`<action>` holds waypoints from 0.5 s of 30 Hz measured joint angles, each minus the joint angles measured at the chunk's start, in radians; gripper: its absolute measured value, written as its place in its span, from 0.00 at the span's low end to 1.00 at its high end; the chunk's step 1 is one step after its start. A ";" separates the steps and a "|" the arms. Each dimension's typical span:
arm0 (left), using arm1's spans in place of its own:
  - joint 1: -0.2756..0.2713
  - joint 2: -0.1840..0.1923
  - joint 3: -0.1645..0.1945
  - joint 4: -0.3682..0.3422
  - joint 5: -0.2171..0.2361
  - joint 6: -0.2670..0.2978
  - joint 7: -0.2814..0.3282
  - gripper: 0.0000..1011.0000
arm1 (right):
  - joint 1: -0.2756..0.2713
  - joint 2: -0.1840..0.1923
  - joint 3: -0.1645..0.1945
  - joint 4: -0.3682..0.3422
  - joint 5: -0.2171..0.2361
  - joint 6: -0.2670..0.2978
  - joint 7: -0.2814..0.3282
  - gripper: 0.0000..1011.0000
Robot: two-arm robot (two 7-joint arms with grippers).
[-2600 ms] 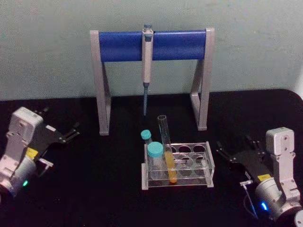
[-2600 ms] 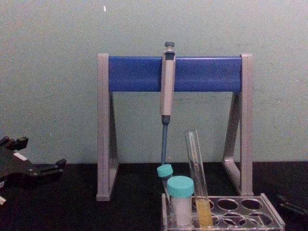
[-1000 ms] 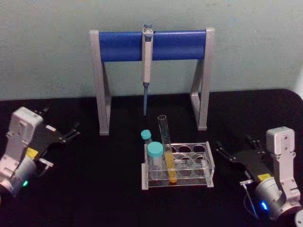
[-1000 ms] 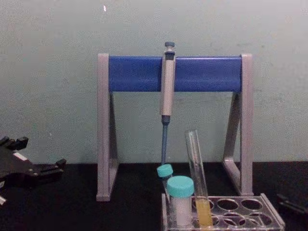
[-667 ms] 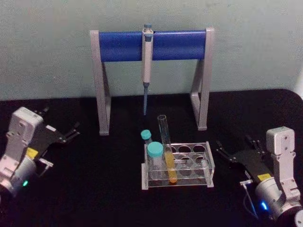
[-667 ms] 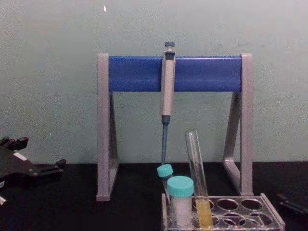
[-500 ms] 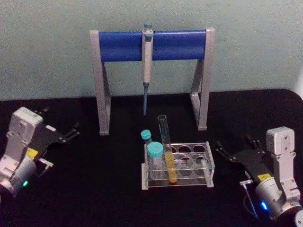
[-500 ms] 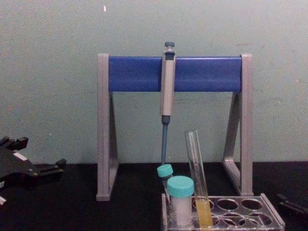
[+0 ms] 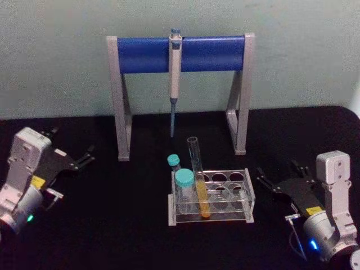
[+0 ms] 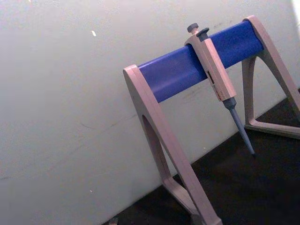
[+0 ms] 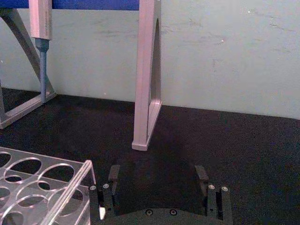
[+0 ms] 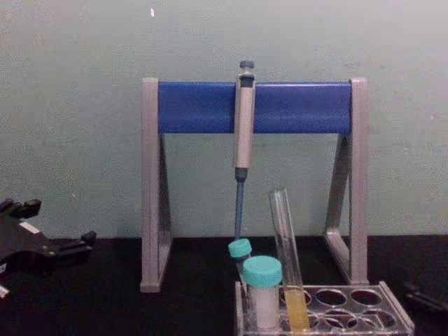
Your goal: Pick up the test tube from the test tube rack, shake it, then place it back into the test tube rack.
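Observation:
The test tube (image 9: pixel 198 179) stands leaning in a front hole of the clear test tube rack (image 9: pixel 249 197), with yellow-orange liquid in its lower part. The chest view shows the test tube (image 12: pixel 285 238) rising well above the rack (image 12: pixel 393 319). My left gripper (image 9: pixel 70 143) rests open on the table far to the left, apart from the rack. To the right of the rack, my right gripper (image 9: pixel 280 171) is open and holds nothing. In the right wrist view the right gripper (image 11: pixel 158 176) stands with its jaws wide apart, and a corner of the rack (image 11: pixel 47 187) lies beside it.
A blue-and-grey pipette stand (image 9: pixel 208 53) stands behind the rack with a grey pipette (image 9: pixel 175 67) hanging from it. Two teal-capped tubes (image 9: pixel 184 185) sit in the rack's left end. The black table (image 9: pixel 112 219) has free room on both sides.

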 joint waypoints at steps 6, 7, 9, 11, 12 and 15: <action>0.000 0.000 0.000 0.000 0.000 0.000 0.000 0.99 | 0.000 0.000 0.000 0.000 0.000 0.000 0.000 0.99; 0.000 0.000 0.000 0.000 0.000 0.000 0.000 0.99 | 0.000 0.000 0.000 0.000 0.000 0.000 0.000 0.99; 0.000 0.000 0.000 0.000 0.000 0.000 0.000 0.99 | 0.000 0.000 0.000 0.000 0.000 0.000 0.000 0.99; 0.000 0.000 0.000 0.000 0.000 0.000 0.000 0.99 | 0.000 0.000 0.000 0.000 0.000 0.000 0.000 0.99; 0.000 0.000 0.000 0.000 0.000 0.000 0.000 0.99 | 0.000 0.000 0.000 0.000 0.000 0.000 0.000 0.99; 0.000 0.000 0.000 0.000 0.000 0.000 0.000 0.99 | 0.000 0.000 0.000 0.000 0.000 0.000 0.000 0.99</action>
